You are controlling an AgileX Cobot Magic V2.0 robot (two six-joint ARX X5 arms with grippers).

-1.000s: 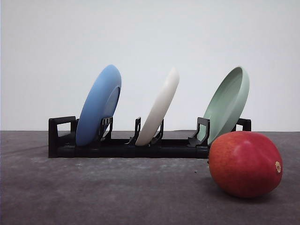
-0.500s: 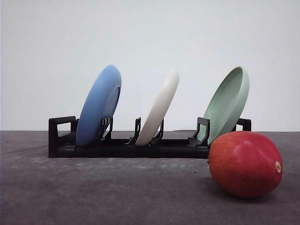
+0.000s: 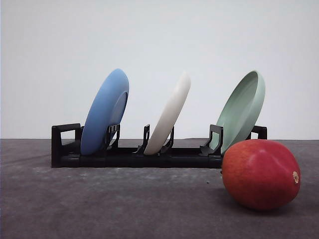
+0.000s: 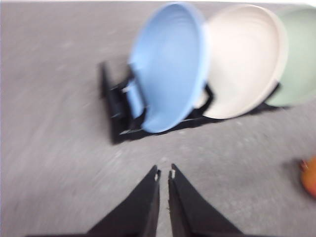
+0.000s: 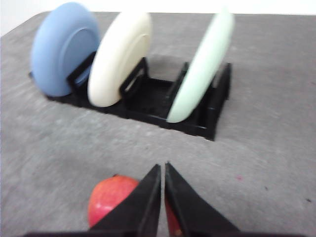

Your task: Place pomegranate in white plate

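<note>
The left gripper [image 4: 164, 174] hangs above the grey table [image 4: 59, 148] with its two black fingers drawn almost together, only a thin slit between the tips, and nothing held between them. Past it lie the near-left end of a black dish rack [image 4: 116, 116] and the three plates standing in it. The right gripper [image 5: 163, 168] is likewise nearly closed, its fingers pressed close with a hairline gap and nothing held. It hovers over the pomegranate [image 5: 111, 200], which lies on the table just beneath and in front of the fingers; whether they touch the fruit cannot be told.

From the front, the pomegranate [image 3: 260, 174] sits on the table at the near right, a big smooth red fruit with an orange blush and a small tan scar at its right end. It rests just in front of the rack's right end, apart from every plate.

The dish rack [image 3: 134, 154] runs left to right across the far middle of the table. Three plates stand on edge in it, all leaning to the right: a blue plate [image 3: 104, 112] at the left, the white plate [image 3: 169, 113] in the middle slot, and a pale green plate [image 3: 242, 110] at the right, nearest the fruit. A plain white wall [image 3: 159, 40] rises behind.
</note>
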